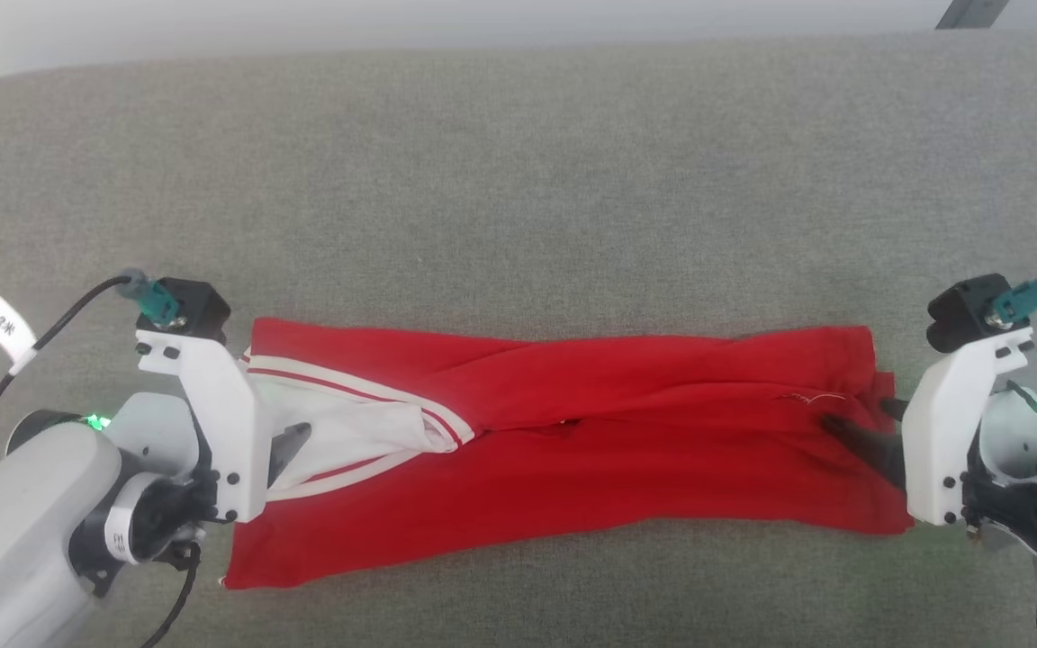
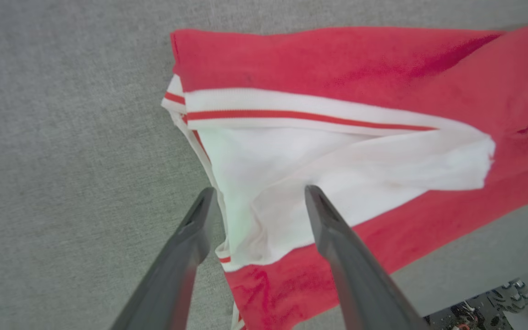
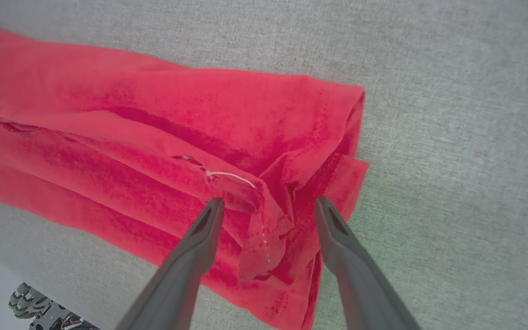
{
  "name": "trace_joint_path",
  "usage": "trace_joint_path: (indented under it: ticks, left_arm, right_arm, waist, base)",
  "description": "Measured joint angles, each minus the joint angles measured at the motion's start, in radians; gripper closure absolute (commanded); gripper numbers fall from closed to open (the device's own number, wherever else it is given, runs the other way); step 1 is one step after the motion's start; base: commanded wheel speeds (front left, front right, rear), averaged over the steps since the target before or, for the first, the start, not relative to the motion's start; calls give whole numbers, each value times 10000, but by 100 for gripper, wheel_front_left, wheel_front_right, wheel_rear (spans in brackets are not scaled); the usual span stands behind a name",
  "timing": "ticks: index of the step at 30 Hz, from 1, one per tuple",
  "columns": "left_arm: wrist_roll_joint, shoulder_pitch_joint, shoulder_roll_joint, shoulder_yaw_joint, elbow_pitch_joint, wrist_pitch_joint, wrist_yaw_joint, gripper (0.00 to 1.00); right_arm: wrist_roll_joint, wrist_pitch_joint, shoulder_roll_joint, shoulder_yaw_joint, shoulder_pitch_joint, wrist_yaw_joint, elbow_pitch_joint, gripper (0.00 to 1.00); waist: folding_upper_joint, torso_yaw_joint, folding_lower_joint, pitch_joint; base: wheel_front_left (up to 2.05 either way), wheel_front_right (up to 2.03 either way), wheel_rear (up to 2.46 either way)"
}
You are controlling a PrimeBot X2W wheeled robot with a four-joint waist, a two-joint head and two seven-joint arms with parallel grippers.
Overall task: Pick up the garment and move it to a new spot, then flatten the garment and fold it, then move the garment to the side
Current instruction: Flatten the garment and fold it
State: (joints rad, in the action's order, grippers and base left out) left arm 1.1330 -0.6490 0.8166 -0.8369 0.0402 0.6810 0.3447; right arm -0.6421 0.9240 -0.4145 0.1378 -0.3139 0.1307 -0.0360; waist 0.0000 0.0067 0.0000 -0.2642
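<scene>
The left arm comes in from the lower left of the head view, with its white wrist bracket just beside the left end of the cloth. The left gripper (image 2: 260,190) is open: one dark finger stands at the edge of the cloth, the other is over the white part. The right arm comes in from the lower right. The right gripper (image 3: 269,200) is also open, and its two fingers stand on both sides of a bunched fold at the right end. I cannot tell if the fingertips press on the cloth.

The red jersey garment with white inside (image 1: 572,432) lies on the near part of the grey woven fabric surface (image 1: 518,180), between the two grippers. It is folded into a long narrow band from left to right. At the left end the white inside and the white trim with a red stripe (image 2: 291,114) are turned open. At the right end the red layers are wrinkled, and a thin loose white thread (image 3: 229,175) lies on them.
</scene>
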Motion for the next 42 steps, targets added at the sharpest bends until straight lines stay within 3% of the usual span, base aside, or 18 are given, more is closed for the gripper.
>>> trace_joint_path:
  ticks: [6,12,20,24,29,36,37,38,39,42]
  left_arm:
    - [-127,494,77,424,-230,-1461,-341,0]
    - [-458,1190,215,972,-437,-3703,-734,0]
    - [-986,2445,159,1908,-366,-7221,-861,0]
    - [-1022,3035,-36,2255,-261,-8479,-830,0]
    - [-1124,3564,-270,2660,-50,-9219,-780,0]
    - [-1657,4222,-1267,3733,483,-9398,-1231,0]
    - [-1799,4282,-1417,3967,522,-9398,-1329,0]
    - [-1944,4374,-1603,4253,570,-9405,-1413,0]
    - [-2084,4479,-1749,4424,627,-9423,-1534,0]
    - [-2485,4821,-2171,4888,811,-9423,-1925,0]
  right_arm:
    - [15,-155,104,-500,416,0,320,0]
    - [151,-313,376,-1223,695,0,268,0]
    - [286,-353,533,-1710,645,0,-491,0]
    - [274,-443,568,-1630,369,0,-1149,0]
    - [151,-527,575,-1388,1,0,-1983,0]
    - [-203,-525,477,-828,-652,-6,-3150,0]
    - [-293,-512,449,-738,-721,-12,-3250,6]
    - [-387,-474,418,-639,-798,-29,-3331,63]
    - [-453,-422,330,-449,-848,-33,-3350,100]
    - [-803,-422,173,-86,-931,-33,-3384,100]
  waist:
    - [0,2,0,301]
    - [0,56,0,424]
    - [0,374,0,346]
    - [0,566,0,273]
    - [0,770,0,204]
    - [0,1134,0,121]
    - [0,1176,1,120]
    - [1,1210,0,124]
    - [0,1238,0,130]
    - [0,1284,-1,165]
  base:
    - [0,0,0]
    - [0,0,0]
    - [0,0,0]
    - [0,0,0]
    - [0,0,0]
    - [0,0,0]
    - [0,0,0]
    - [0,0,0]
    - [0,0,0]
    - [0,0,0]
